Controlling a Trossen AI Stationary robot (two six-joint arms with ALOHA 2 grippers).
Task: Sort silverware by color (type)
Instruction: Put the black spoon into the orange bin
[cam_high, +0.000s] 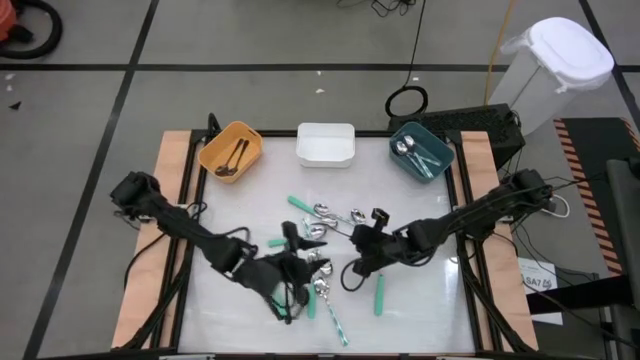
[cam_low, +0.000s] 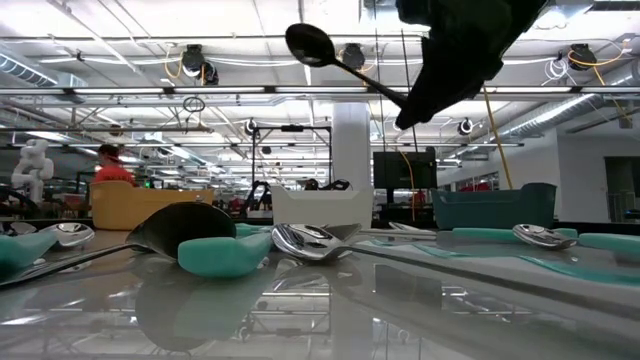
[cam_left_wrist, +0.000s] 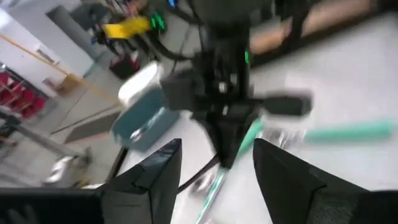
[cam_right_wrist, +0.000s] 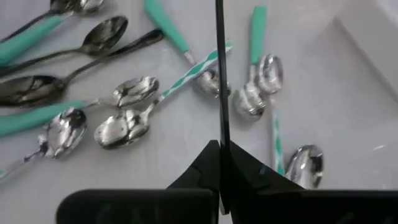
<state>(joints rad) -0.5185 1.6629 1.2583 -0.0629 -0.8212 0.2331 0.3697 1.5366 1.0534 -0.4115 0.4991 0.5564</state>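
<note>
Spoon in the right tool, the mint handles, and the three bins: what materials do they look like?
Black-handled spoon clamped in the right tool: bowl looks dark polished metal, thin dark handle, possibly coated. Mint-handled spoons: matte green handles, probably plastic; their bowls mirror the lights, so polished steel by the look. Orange bin, white bin, teal bin: uniform opaque colour, rounded moulded rims, likely plastic.

Closed fingers (cam_right_wrist: 219, 163) pinch a black-handled spoon (cam_right_wrist: 219, 68) above scattered spoons (cam_right_wrist: 124, 121).

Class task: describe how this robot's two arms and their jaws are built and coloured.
Both arms, left arm and right arm, are dark, jointed and slender, with black cables looped alongside. The left gripper ends in two flat, black, wedge-shaped jaws. The right gripper is black too.
</note>
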